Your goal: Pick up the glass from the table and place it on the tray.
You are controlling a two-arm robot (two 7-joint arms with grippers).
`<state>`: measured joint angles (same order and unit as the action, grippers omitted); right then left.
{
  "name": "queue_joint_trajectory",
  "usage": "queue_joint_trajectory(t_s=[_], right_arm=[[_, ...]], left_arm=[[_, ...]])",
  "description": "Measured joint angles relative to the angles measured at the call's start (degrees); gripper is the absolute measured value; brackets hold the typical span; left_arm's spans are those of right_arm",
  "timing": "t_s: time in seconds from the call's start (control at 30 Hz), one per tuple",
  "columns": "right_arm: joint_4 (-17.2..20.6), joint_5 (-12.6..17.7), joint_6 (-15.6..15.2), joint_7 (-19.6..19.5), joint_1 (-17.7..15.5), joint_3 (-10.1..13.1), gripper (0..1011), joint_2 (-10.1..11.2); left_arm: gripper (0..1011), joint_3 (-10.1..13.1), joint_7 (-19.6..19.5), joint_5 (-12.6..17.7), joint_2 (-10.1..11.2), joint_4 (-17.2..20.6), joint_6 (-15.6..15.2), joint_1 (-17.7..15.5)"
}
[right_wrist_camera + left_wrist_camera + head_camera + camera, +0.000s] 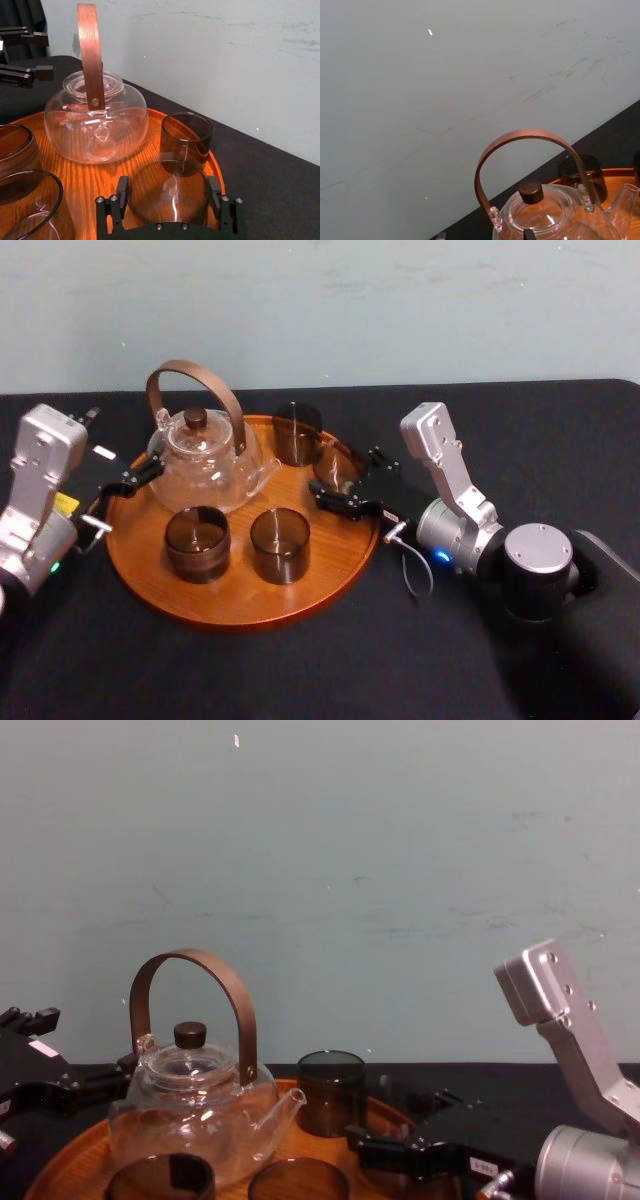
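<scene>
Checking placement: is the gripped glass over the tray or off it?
Over the tray: its orange wood surrounds the glass between the right gripper's jaws.

Ok, quick tally. Glass count is 4, all the same smoky brown kind. 1 clear teapot, with 1 curved brown handle and 1 dark lid knob. 1 tray, 1 table. And 2 grippers: left gripper, right gripper.

Not spotting any readable text. Small yellow sticker and white rectangular sticker sitting on black left gripper, too small to tell.
</scene>
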<state>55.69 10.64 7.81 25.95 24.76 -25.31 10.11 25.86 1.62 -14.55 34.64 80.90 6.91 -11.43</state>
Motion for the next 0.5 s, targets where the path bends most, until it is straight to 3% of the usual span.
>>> queue_joint_trajectory(t_s=[0.1, 0.5], right_arm=[[0.0, 0.0, 0.0, 0.0, 0.0, 0.0, 1002, 0.0], [1.0, 0.7, 0.0, 0.3, -0.5, 0.6, 1002, 0.2]], left_arm=[[1001, 0.0, 0.0, 0.0, 0.0, 0.0, 0.0, 0.0], [1001, 0.0, 0.0, 0.0, 0.0, 0.0, 0.0, 0.0]])
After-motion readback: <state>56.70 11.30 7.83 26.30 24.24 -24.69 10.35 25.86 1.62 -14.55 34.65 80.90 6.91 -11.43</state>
